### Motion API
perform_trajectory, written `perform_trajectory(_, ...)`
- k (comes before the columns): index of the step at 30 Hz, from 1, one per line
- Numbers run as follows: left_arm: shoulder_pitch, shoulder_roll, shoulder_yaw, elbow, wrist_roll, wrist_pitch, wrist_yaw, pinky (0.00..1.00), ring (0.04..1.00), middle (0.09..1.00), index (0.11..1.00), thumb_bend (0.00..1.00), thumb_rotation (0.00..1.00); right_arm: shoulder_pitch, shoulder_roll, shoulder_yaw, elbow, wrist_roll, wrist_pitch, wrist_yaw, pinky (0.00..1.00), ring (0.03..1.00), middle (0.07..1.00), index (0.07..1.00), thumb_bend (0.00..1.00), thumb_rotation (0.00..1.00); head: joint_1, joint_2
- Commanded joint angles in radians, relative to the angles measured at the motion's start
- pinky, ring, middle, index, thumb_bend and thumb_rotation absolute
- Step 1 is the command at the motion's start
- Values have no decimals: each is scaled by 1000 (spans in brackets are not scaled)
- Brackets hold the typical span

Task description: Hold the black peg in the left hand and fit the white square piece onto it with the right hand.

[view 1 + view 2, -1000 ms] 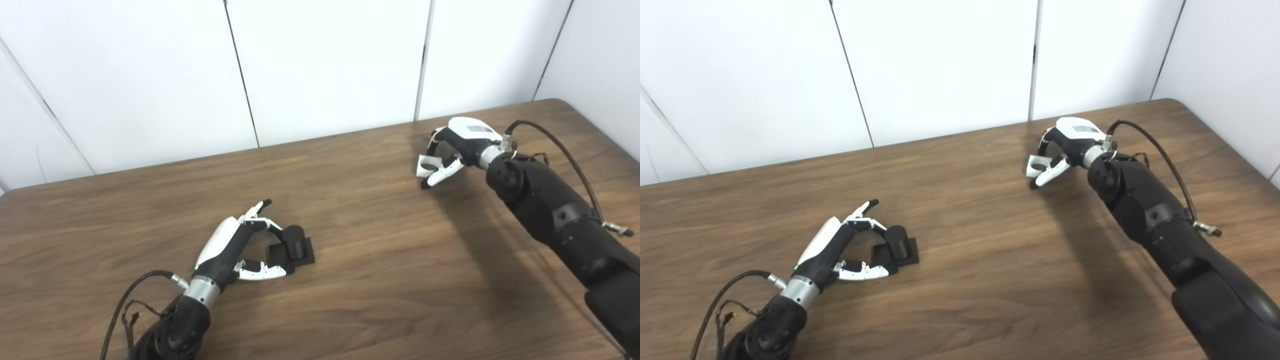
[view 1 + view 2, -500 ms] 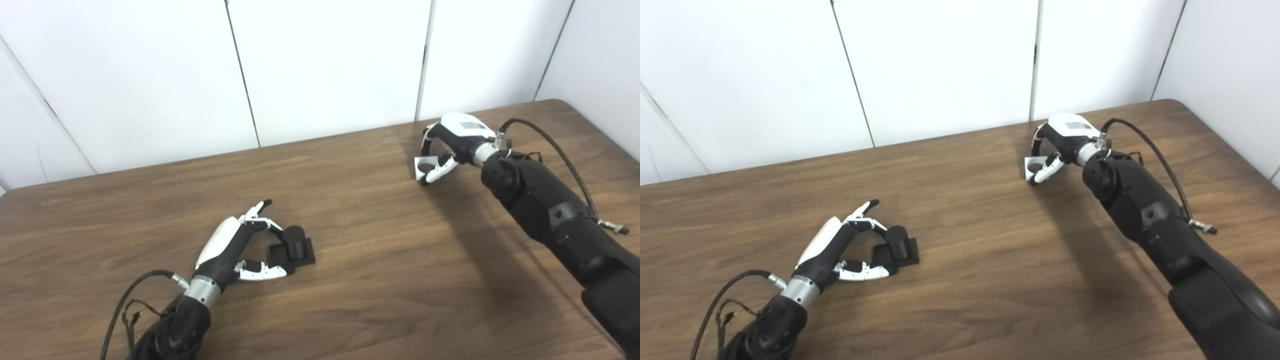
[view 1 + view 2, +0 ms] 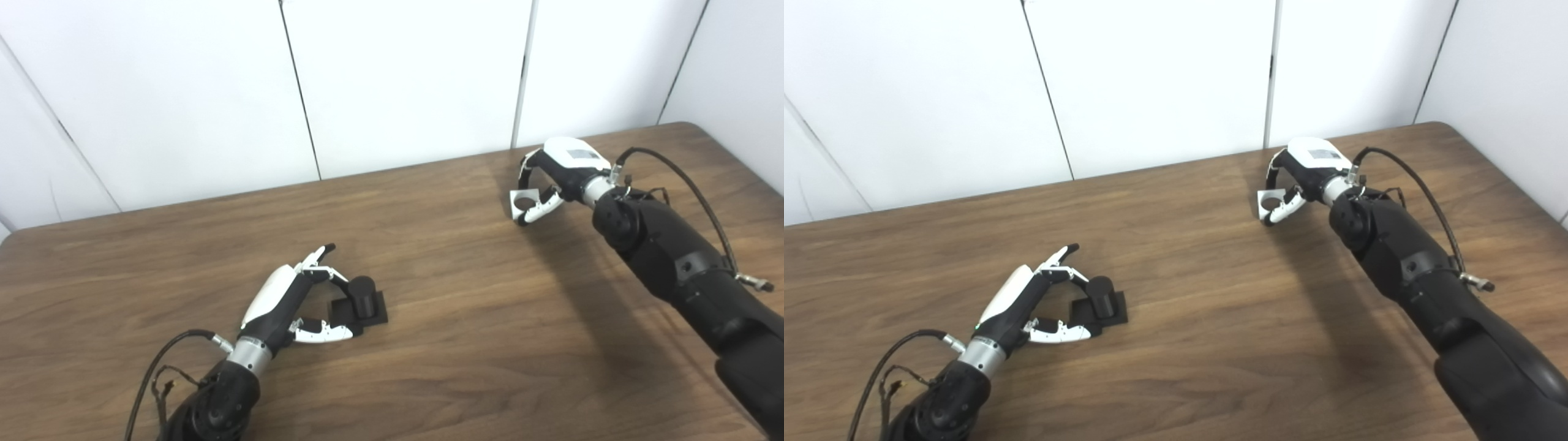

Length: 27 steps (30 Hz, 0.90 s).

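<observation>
Table [image 3: 465, 343]: one, brown wood-grain top, with white wall panels behind its far edge.
Black peg [image 3: 362, 296]: one, a short upright cylinder on a flat square black base; it stands on the table in the near left part of the scene.
White square piece [image 3: 522, 201]: one, a small white square with a round hole through it; it is at the far right of the table, well apart from the peg.
Left hand [image 3: 288, 300]: one, lying low at the table just left of the peg; fingers spread apart around the peg's left side, upper fingers reaching toward the cylinder, thumb stretched along the near edge of the base. Whether any fingertip touches the peg cannot be told; the peg is not lifted.
Right hand [image 3: 1297, 174]: one, at the far right; fingers curled over and thumb below, pinching the white square piece between them.
Cables: two, one looping at each wrist.
</observation>
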State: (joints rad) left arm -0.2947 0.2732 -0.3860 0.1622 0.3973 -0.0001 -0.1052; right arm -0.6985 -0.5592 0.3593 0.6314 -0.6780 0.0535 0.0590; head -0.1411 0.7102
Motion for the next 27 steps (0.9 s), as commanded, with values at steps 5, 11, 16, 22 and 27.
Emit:
perform_trajectory(5, 27, 29, -23, 28, 54, 63, -59, 1000, 1000, 1000, 493, 523, 72, -5, -17, -25, -21, 8, 4, -13, 946, 898, 837, 485, 522, 146, 7, 5)
perform_trajectory(11, 19, 27, -24, 43, 54, 58, -55, 1000, 1000, 1000, 493, 523, 71, 24, -32, -54, -150, 12, -18, -24, 942, 910, 848, 486, 521, 150, 0, 1)
perform_trajectory(16, 8, 22, -28, 65, 62, 44, -44, 1000, 1000, 1000, 493, 523, 70, 42, -37, -72, -273, -1, 0, 4, 928, 896, 842, 486, 523, 146, -5, -3)
perform_trajectory(22, 0, 20, -34, 72, 71, 40, -38, 1000, 1000, 1000, 494, 523, 70, 56, -37, -91, -358, -14, 20, 35, 909, 884, 842, 486, 524, 144, -5, -2)
perform_trajectory(27, 0, 20, -33, 70, 66, 38, -38, 1000, 1000, 1000, 493, 524, 69, 76, -34, -108, -419, -16, 11, 41, 911, 868, 832, 486, 525, 145, -6, 1)
